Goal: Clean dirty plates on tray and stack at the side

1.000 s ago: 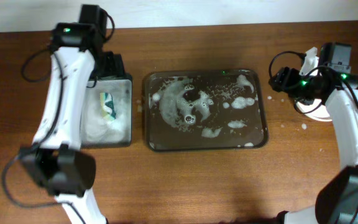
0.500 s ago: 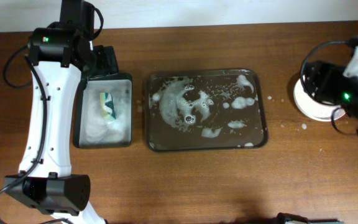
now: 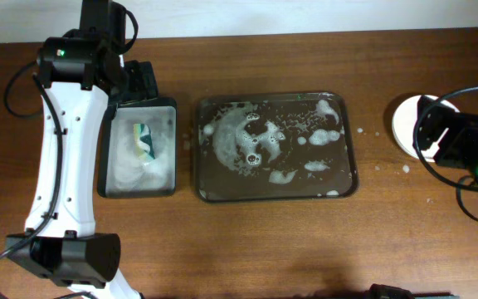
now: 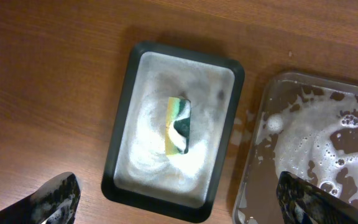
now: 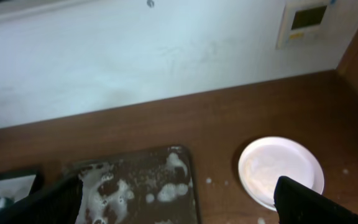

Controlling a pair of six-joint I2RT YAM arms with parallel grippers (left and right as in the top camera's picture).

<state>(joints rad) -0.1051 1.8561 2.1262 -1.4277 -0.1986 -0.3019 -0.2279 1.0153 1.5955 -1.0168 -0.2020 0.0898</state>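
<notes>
The right tool has just backed off. A second ago it was low over the white plates; half a second ago it had risen above them. Now it hangs clear, its two fingers spread wide with nothing between them. The plates sit on the wooden surface, ahead of this tool and towards its right finger, apart from it. From here they read as one round white stack, though how many lie in it cannot be told. The dark grey tray lies ahead of the same tool, towards its left finger. It carries only patches of foam and no plate. The left tool has swung to a new pose and then held it for the last half second. It is also open wide and empty, hovering over the small black tray, with the sponge lying in suds just ahead of its fingers. With the tray bare and the plates set aside, the job looks done or nearly so.
</notes>
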